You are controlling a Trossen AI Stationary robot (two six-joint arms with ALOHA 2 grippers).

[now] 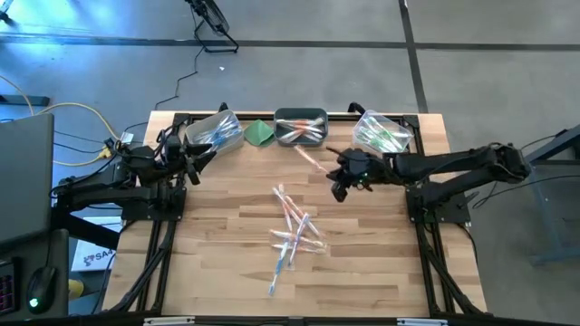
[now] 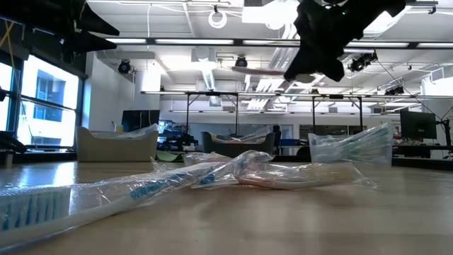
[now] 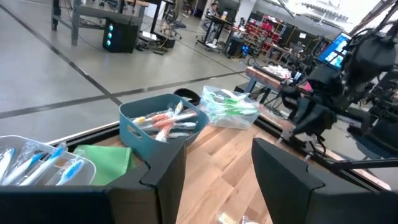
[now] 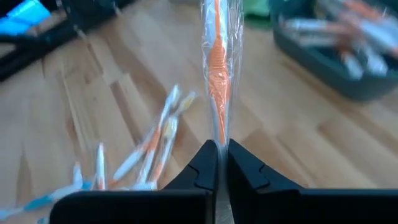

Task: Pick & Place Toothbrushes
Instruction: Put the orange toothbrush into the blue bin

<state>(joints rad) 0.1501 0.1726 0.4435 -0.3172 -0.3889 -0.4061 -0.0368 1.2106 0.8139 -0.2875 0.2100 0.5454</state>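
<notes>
right gripper (image 1: 337, 184) clamps an orange toothbrush (image 4: 219, 74) above bare table (image 1: 381, 263); its wrist view shows the pinch. left gripper (image 3: 217, 180) gapes near the table's far edge.

loose toothbrushes (image 1: 292, 231) mid-table, three bins (image 1: 300, 128) along far edge, cloth (image 1: 260, 132) between

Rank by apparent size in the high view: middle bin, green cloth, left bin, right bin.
1. Left bin and right bin: look alike, tied.
2. Middle bin: close behind, so the order is unsure.
3. Green cloth: clearly smallest.
</notes>
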